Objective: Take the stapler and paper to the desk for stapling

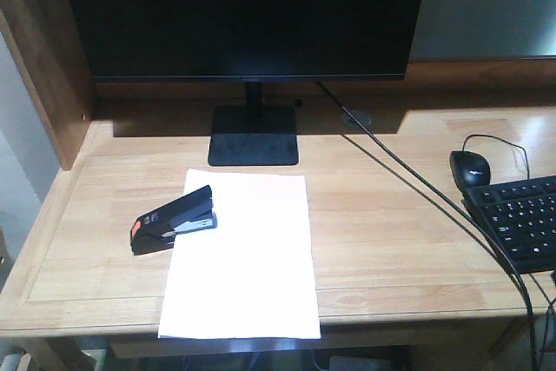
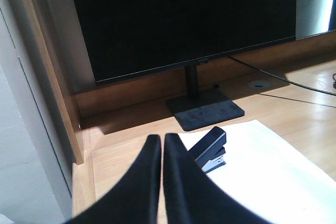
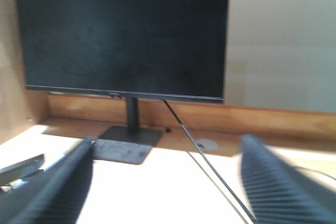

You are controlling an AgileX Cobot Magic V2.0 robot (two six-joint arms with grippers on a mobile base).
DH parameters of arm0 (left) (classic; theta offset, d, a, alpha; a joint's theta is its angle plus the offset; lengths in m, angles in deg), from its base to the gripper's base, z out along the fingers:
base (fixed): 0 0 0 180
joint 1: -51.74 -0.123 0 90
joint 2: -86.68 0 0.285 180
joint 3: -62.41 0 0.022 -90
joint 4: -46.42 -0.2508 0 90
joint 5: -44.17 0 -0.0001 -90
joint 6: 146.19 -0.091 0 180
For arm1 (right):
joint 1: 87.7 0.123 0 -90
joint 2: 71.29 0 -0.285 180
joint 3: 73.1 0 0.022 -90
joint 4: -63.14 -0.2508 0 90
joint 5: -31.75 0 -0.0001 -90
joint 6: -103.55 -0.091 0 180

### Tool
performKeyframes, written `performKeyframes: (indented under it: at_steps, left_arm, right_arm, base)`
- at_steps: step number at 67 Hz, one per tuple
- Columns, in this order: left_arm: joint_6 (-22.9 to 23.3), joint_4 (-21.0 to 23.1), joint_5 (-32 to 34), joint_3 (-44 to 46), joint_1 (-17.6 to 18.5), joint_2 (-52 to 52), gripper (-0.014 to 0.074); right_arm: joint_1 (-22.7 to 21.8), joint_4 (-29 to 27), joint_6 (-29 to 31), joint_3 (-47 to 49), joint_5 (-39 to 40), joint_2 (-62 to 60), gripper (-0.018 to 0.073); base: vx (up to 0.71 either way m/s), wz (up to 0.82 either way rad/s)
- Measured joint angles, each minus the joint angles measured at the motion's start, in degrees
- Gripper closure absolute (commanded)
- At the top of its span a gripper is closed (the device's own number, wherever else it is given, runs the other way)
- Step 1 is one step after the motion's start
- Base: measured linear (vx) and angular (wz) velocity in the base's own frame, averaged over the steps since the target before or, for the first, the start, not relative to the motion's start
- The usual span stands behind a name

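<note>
The desk [image 1: 391, 241] carries all task items. The paper [image 1: 248, 258] lies flat in front of the monitor [image 1: 248, 15], its near edge reaching the desk front. It is judged light and limp; it is best pinched at that near edge, where a finger may get under it. The stapler [image 1: 172, 220] rests across the paper's left edge, nose on the sheet, orange rear on bare wood. It is judged rigid and moderately heavy, and is best taken across its body sides.

The keyboard [image 1: 521, 219], mouse [image 1: 470, 168] and a trailing cable [image 1: 417, 184] occupy the right side, well apart from the paper.

The left gripper [image 2: 161, 145] is seen with fingers pressed together, well away from the stapler. The right gripper [image 3: 165, 166], though blurred, appears spread wide and empty.
</note>
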Motion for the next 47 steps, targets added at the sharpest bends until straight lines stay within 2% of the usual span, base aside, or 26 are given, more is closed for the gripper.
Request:
performKeyframes:
  at_steps: [10, 47]
  left_arm:
    - [0.05, 0.0, 0.0, 0.0, 0.0, 0.0, 0.0603]
    - [0.11, 0.0, 0.0, 0.0, 0.0, 0.0, 0.0603]
  right_arm:
    - [0.0, 0.02, -0.18, 0.0, -0.61, 0.0, 0.0578]
    - [0.0, 1.15, -0.23, 0.0, -0.61, 0.0, 0.0568]
  base:
    - [0.0, 0.0]
    - [0.0, 0.0]
